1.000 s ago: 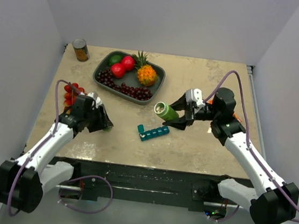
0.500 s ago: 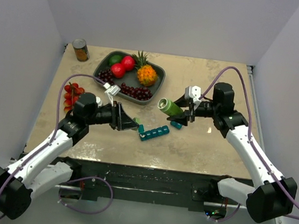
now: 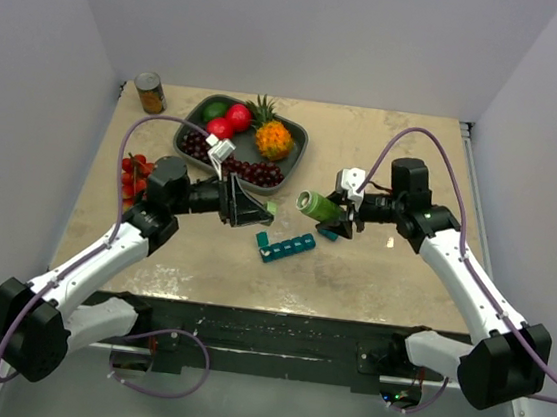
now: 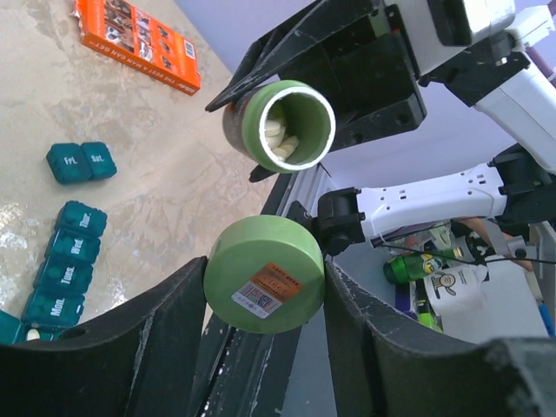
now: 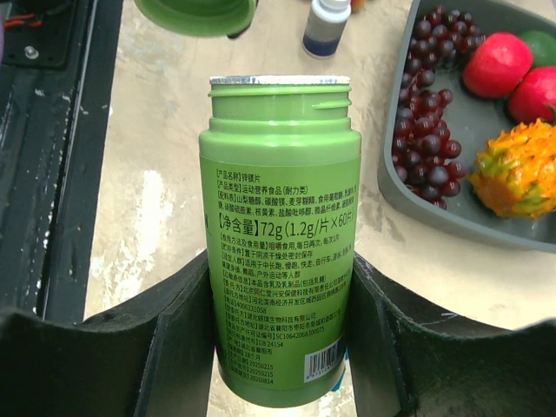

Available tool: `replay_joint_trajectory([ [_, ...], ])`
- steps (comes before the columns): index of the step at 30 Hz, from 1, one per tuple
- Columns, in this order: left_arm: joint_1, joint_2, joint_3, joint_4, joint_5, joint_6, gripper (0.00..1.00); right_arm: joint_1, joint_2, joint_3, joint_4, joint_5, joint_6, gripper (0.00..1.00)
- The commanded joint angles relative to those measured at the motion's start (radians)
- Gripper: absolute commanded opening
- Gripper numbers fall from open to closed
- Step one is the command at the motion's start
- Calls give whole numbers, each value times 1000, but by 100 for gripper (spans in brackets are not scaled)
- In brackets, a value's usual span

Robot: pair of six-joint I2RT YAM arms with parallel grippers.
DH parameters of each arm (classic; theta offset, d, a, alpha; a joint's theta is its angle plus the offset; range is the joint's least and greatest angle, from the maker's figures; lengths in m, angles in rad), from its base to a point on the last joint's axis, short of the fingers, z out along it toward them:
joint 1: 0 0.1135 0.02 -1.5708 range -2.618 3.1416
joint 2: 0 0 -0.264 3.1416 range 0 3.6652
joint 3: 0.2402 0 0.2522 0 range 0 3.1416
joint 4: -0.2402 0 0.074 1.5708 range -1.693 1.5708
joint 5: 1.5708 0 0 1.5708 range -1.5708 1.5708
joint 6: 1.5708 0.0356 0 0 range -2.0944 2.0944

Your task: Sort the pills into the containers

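Currently left jaws clamp the green cap (image 4: 264,275); right jaws clamp the uncapped green bottle (image 5: 282,261), held roughly level above the table (image 3: 371,279), mouth toward the left arm, white pills (image 4: 276,137) visible inside. Teal containers (image 3: 286,247) lie on the table between the arms: a longer strip, plus a two-cube piece (image 4: 80,162) near the right jaws.
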Motion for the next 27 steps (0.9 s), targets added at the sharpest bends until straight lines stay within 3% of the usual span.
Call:
replay_joint_trajectory([
  [1, -7, 29, 53, 134, 41, -38, 0, -4, 4, 54, -10, 16, -40, 0],
  [14, -50, 182, 47, 400, 43, -210, 0, 2, 13, 54, -20, 6, -53, 0],
  [27, -87, 274, 105, 349, -52, -207, 0, 45, 32, 61, -29, 86, -60, 0],
])
